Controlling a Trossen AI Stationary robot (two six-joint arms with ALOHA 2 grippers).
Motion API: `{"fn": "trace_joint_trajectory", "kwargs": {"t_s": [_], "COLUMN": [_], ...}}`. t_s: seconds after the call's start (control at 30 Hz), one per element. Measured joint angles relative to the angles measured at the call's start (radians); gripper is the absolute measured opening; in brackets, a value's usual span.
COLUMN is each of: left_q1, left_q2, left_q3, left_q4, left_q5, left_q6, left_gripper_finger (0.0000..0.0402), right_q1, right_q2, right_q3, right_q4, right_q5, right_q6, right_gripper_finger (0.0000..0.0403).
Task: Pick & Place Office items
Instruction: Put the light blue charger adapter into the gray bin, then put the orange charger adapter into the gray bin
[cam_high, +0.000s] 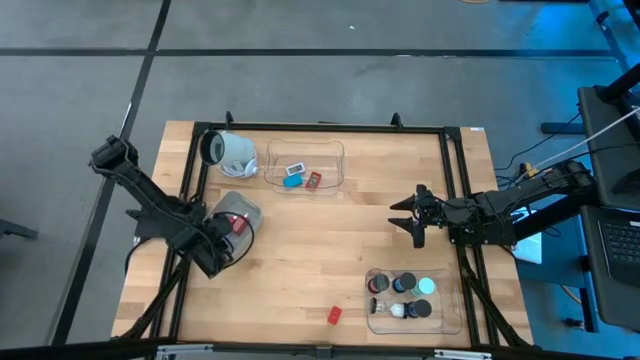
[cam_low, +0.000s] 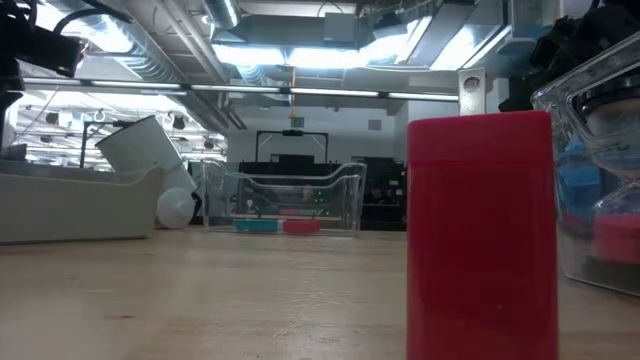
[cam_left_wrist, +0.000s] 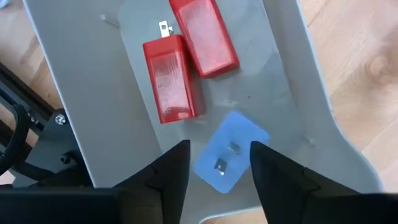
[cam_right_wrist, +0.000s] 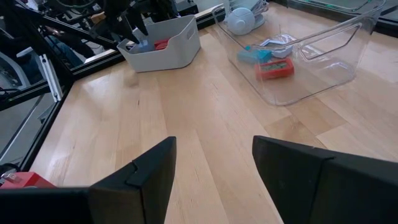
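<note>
My left gripper is open and points down into a grey bin at the table's left. On the bin's floor lie two red blocks side by side and a flat blue piece. My fingers stand on either side of the blue piece, above it. My right gripper hangs open over the table's right part with nothing between its fingers. One red block stands alone on the wood near the front edge.
A clear tray at the back holds blue, white and red pieces. Another clear tray at the front right holds several sand timers. A large white cylinder lies at the back left. Bare wood lies in the table's middle.
</note>
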Motion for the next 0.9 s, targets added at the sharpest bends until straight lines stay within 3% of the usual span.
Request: {"fn": "trace_joint_trajectory", "kwargs": {"t_s": [0.23,0.4,0.63,0.77,0.9], "left_q1": [0.003,0.045,0.066,0.048,0.020], "left_q2": [0.000,0.000,0.000,-0.001,0.019], "left_q3": [0.004,0.081,0.251,0.296,0.287], "left_q4": [-0.009,-0.121,-0.146,0.037,0.342], "left_q5": [0.019,0.073,-0.053,-0.184,-0.320], "left_q6": [0.011,0.004,0.102,0.183,0.337], "left_gripper_finger": [0.0211,0.0225,0.0217,0.0218,0.0219], "right_q1": [0.000,0.000,0.000,0.000,0.000], "right_q2": [0.000,0.000,0.000,0.000,0.000], "right_q3": [0.000,0.000,0.000,0.000,0.000], "right_q4": [0.000,0.000,0.000,0.000,0.000], "right_q5": [0.000,0.000,0.000,0.000,0.000], "right_q6": [0.000,0.000,0.000,0.000,0.000], "right_gripper_finger": [0.0215,0.0215,0.0215,0.0215,0.0215]}}
